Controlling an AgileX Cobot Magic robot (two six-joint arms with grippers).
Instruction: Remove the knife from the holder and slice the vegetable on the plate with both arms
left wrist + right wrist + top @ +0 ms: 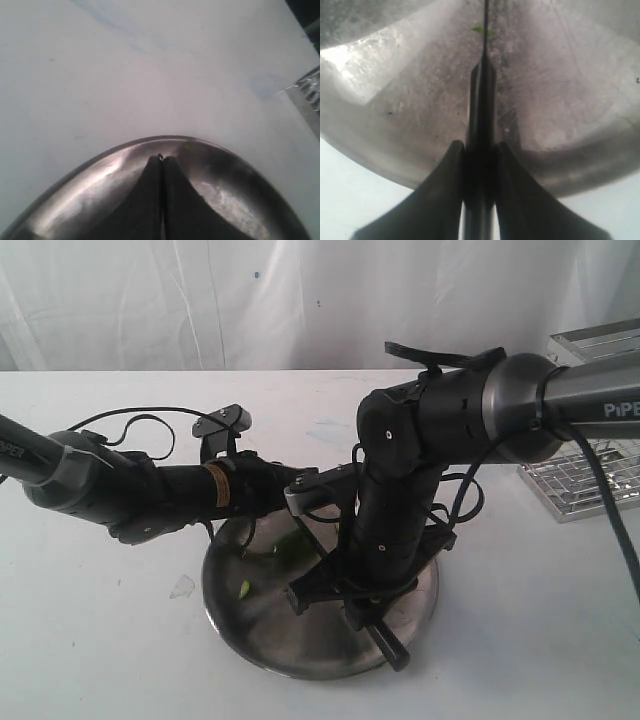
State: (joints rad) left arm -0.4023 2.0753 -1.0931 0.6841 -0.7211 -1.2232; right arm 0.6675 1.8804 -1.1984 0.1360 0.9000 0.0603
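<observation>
The steel plate (400, 640) lies at the front middle of the table. My right gripper (350, 585) hangs over it, shut on the black handle of the knife (390, 642), whose butt sticks out toward the front. In the right wrist view the fingers (447, 175) clamp the knife (482, 95), and its thin blade runs edge-on to a green piece of the vegetable (482, 30). Green vegetable pieces (290, 545) lie on the plate under my left gripper (300, 492). In the left wrist view that gripper (161, 159) is shut over the plate (100, 175), with a tiny dark speck at its tips.
The chrome wire holder (590, 475) stands at the right edge of the table, also showing as the holder (310, 92) in the left wrist view. A small pale green bit (244, 588) lies on the plate's left side. A pale scrap (182, 587) lies on the table left of the plate.
</observation>
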